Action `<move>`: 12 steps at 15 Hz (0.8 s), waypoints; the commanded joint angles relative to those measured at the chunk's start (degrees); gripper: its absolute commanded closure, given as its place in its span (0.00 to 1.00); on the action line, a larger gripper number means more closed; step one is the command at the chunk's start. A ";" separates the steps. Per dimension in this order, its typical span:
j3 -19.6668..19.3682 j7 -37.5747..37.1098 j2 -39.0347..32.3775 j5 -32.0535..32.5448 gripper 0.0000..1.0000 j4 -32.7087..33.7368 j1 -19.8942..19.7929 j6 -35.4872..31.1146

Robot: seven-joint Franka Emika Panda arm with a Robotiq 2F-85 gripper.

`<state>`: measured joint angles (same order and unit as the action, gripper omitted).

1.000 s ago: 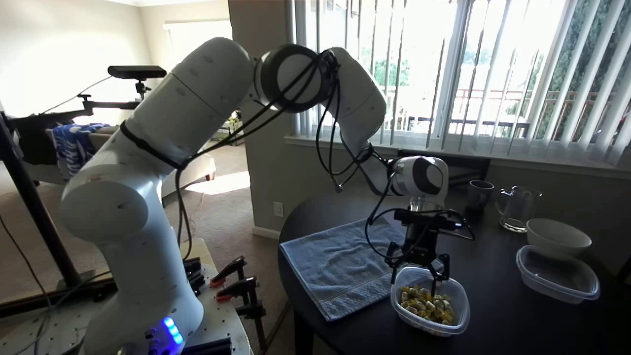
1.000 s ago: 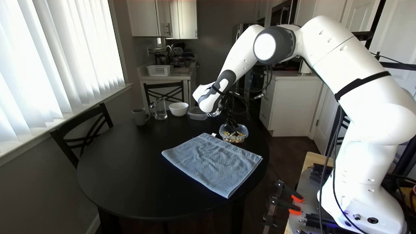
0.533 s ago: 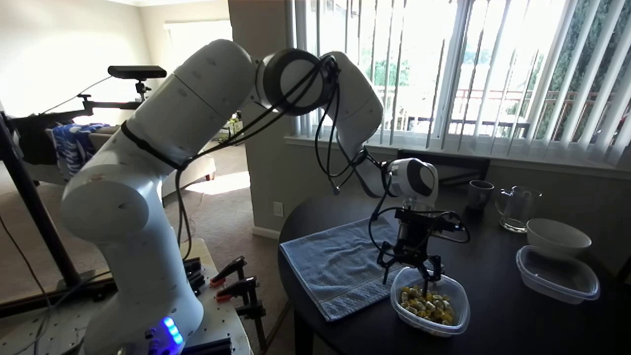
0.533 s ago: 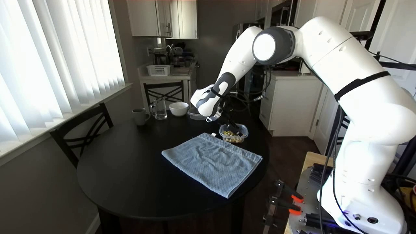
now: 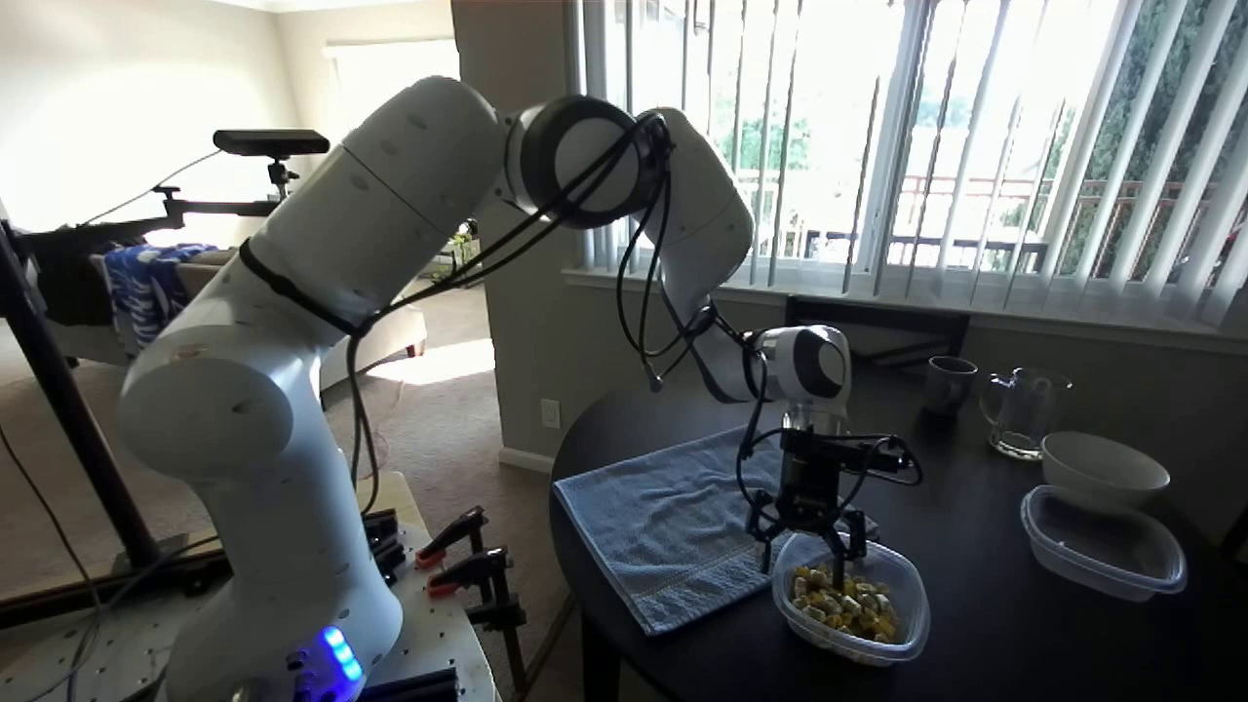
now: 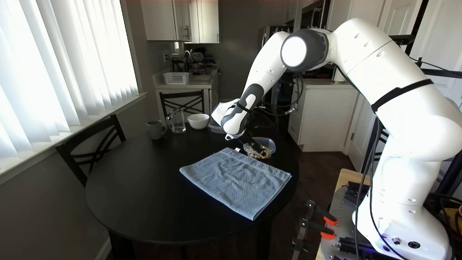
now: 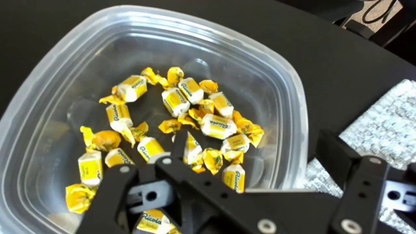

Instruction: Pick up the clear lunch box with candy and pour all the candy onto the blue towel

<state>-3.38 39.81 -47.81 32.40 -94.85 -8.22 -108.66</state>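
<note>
Inside the rounded clear lunch box (image 7: 260, 78) lie twist-wrapped candies (image 7: 218, 126).

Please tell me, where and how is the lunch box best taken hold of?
Probably by the wall nearest the towel, from above. The box stands upright and open-topped, the candy lies below its rim, and the open gripper straddles that wall, one finger inside, one outside.

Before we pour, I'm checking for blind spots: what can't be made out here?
Candy count: jaws cover some pieces, wrist view.
Clear lunch box: cut off by left and bottom edges, wrist view.
Fine print on the wrappers: too blurred, wrist view.
Second container: partly behind the arm in an exterior view.
Mug floor: behind its wall, both exterior views.
</note>
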 commanded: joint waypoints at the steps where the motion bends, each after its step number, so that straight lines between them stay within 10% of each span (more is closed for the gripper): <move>1: 0.50 2.70 2.07 -0.38 0.08 -3.17 -1.14 -3.17; 2: 0.39 2.67 2.19 -0.24 0.26 -3.58 -1.13 -3.89; 12: -0.53 -0.24 3.11 -0.09 0.92 -5.60 -0.63 -6.53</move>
<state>-3.46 40.64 -47.54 32.28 -96.96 -8.96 -112.90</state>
